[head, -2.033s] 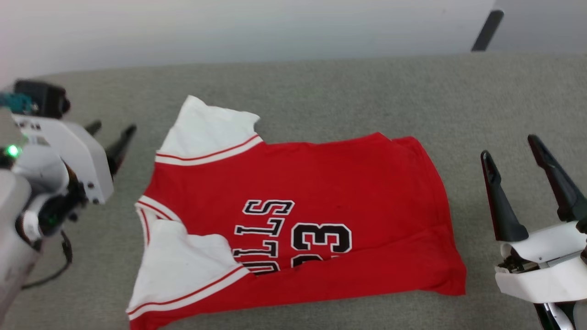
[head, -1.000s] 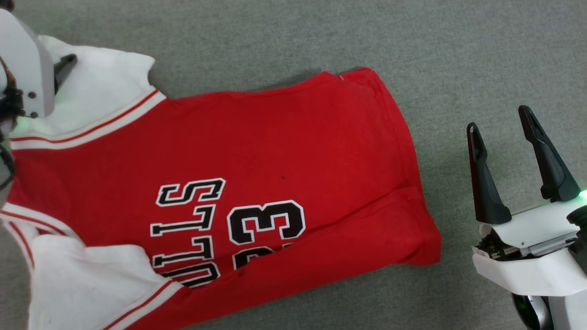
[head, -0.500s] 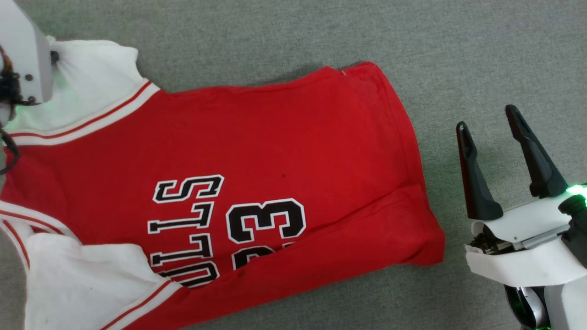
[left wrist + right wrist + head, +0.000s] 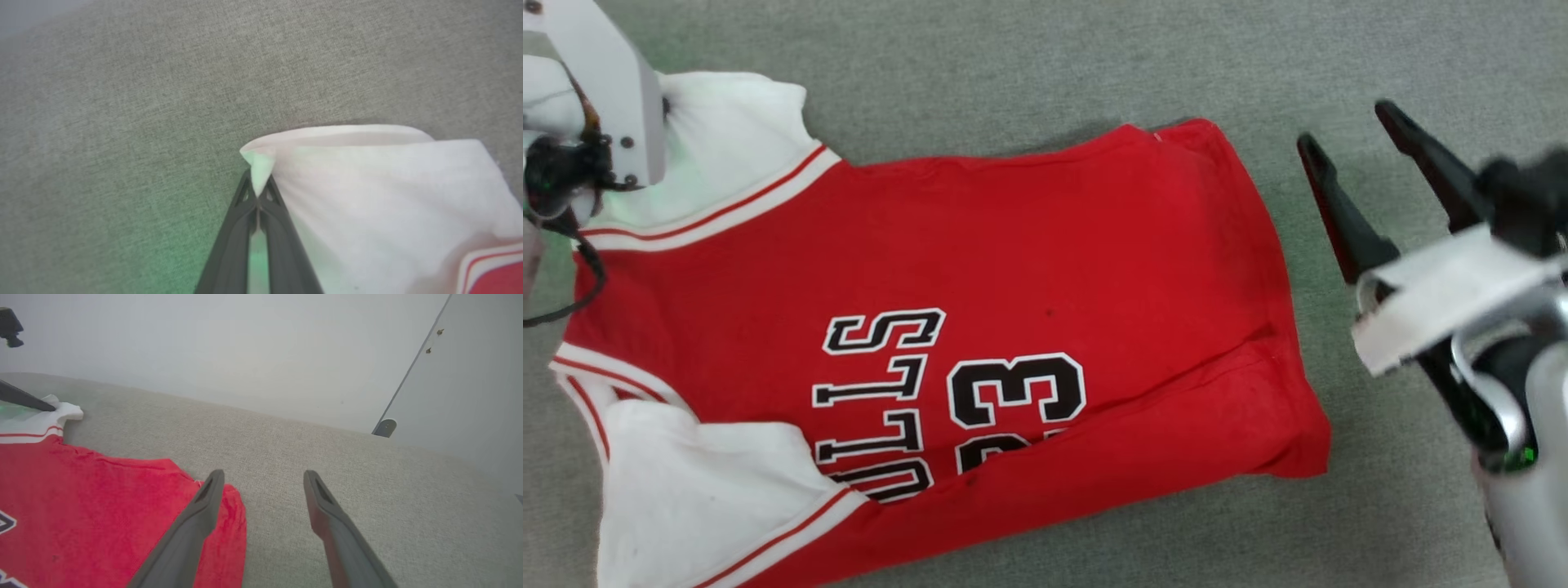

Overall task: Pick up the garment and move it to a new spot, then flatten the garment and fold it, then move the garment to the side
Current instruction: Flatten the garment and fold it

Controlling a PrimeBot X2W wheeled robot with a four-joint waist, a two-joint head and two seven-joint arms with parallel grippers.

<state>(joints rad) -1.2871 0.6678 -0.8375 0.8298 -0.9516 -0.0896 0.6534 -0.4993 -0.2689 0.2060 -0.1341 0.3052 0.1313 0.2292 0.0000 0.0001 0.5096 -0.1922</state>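
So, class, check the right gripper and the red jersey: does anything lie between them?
Nothing visible does. The right gripper, fingers open, is beside the hem end of the garment, apart from it in the head view, with just bare grey surface between them.

Left arm (image 4: 605, 82) jaws pinched together, right arm (image 4: 1445, 286) jaws spread.

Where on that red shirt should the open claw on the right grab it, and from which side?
Probably the far hem corner of the shirt, coming in from the right. That corner lies flat nearest the open right claw, and it mirrors the white sleeve tip that the left claw pinches.
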